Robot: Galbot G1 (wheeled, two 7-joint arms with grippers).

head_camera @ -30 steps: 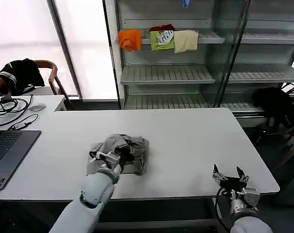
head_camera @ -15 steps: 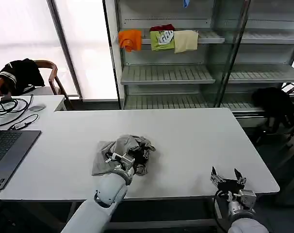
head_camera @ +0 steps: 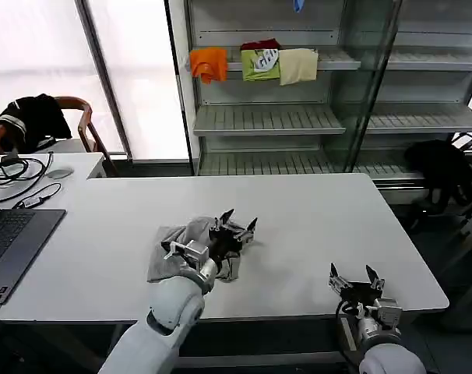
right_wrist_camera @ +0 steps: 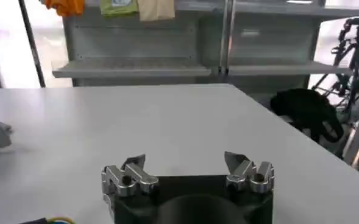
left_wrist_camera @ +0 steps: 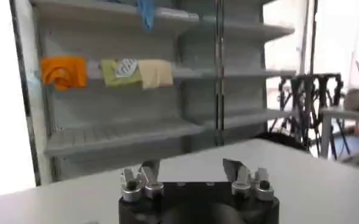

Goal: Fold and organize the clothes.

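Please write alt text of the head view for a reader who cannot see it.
A crumpled light grey shirt lies on a white table, with the left gripper open just above its right edge. The right gripper waits open at the table's near right edge; folded cloths sit on a shelf behind.

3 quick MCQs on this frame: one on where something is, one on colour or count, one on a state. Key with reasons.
1. Where is the grey shirt?
A. on the white table
B. on a shelf
C. on the chair

2. How many folded cloths sit side by side on the upper shelf?
A. one
B. three
C. five

3. The left gripper is:
A. shut on the shirt
B. open
C. shut on a cable

Key: 1 A, it lies bunched on the white table. 2 B, orange, green, cream. 3 B, fingers spread above the shirt, nothing between them.
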